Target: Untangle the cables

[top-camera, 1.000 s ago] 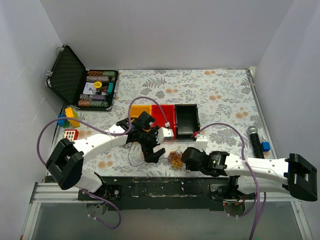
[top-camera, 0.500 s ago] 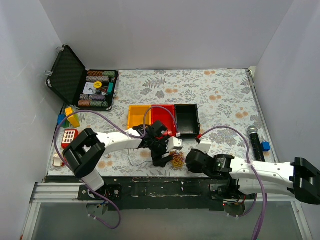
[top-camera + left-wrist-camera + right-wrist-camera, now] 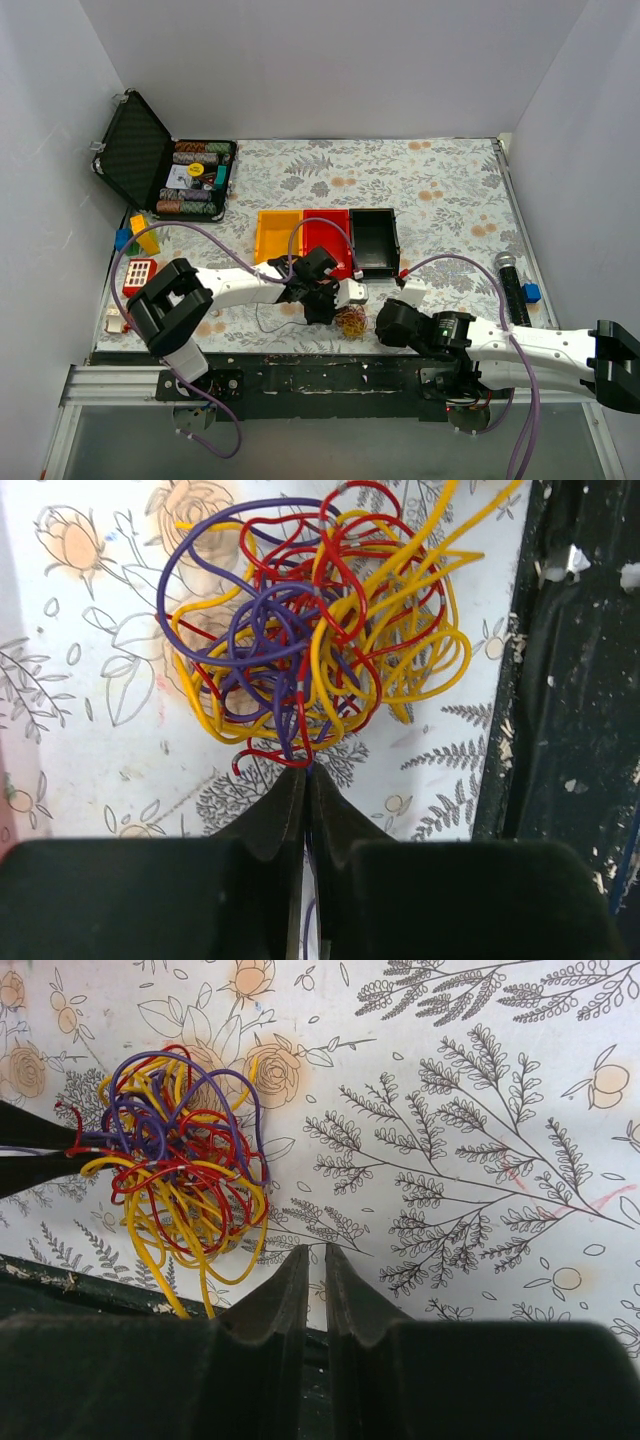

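The cables [image 3: 352, 320] lie as one small tangle of yellow, red and purple wires on the flowered table near its front edge. In the left wrist view the cables [image 3: 310, 630] sit just ahead of my left gripper [image 3: 305, 772], which is shut with a purple strand pinched between its tips. Seen from above, my left gripper [image 3: 322, 310] touches the tangle's left side and my right gripper [image 3: 385, 325] stands just right of it. In the right wrist view the cables [image 3: 180, 1170] lie up and to the left of my right gripper [image 3: 315, 1252]; its jaws are a narrow slit apart with nothing between them.
Yellow [image 3: 277, 232], red [image 3: 327, 232] and black [image 3: 373, 240] bins stand behind the tangle. An open black case of chips [image 3: 165, 165] is at the back left, with toy blocks [image 3: 140, 235] below it. A microphone [image 3: 510, 280] lies at the right. The dark front rail [image 3: 330, 365] runs close by.
My left gripper swung right to the tangle and shut on a strand. The right gripper's jaws narrowed and it edged slightly toward the front edge.
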### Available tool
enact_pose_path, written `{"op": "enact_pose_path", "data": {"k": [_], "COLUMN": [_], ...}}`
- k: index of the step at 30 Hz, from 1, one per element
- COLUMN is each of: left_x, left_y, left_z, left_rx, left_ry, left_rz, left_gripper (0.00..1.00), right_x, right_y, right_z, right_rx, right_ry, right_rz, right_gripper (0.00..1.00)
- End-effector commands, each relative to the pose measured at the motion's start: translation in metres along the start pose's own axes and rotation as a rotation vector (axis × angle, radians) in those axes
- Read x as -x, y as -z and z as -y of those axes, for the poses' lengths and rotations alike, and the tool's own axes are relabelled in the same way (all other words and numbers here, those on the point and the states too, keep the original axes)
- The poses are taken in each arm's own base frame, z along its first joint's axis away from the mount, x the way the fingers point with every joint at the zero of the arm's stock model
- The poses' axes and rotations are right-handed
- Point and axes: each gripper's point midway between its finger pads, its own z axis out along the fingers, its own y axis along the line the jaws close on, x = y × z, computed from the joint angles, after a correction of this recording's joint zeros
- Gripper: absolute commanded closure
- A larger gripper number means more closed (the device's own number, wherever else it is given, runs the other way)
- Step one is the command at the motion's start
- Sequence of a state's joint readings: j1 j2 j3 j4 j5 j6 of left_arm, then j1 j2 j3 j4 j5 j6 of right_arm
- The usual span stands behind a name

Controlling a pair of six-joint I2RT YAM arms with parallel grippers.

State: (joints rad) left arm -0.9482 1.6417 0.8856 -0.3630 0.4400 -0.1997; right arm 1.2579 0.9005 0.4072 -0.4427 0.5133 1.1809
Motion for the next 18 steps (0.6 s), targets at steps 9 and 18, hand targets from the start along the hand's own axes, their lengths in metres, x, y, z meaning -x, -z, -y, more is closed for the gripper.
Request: {"op": "enact_pose_path", "data": {"k": [9, 18], "left_x": [0.047, 0.029], "left_y": [0.058, 0.048], "left_z": [0.011, 0.016], "left_rx": [0.078, 0.078], "left_ry": [0.019, 0.160], "left_rz": [0.127, 0.085], "left_gripper": [1.00, 1.00], "right_x": [0.016, 0.041], "right_y": [0.005, 0.022], "right_z": [-0.003, -0.052], "right_rx": [0.026, 0.294], "right_ry": [-0.033, -0.023], "right_rz": [0.074, 0.171], "right_gripper": [0.81, 0.42]}}
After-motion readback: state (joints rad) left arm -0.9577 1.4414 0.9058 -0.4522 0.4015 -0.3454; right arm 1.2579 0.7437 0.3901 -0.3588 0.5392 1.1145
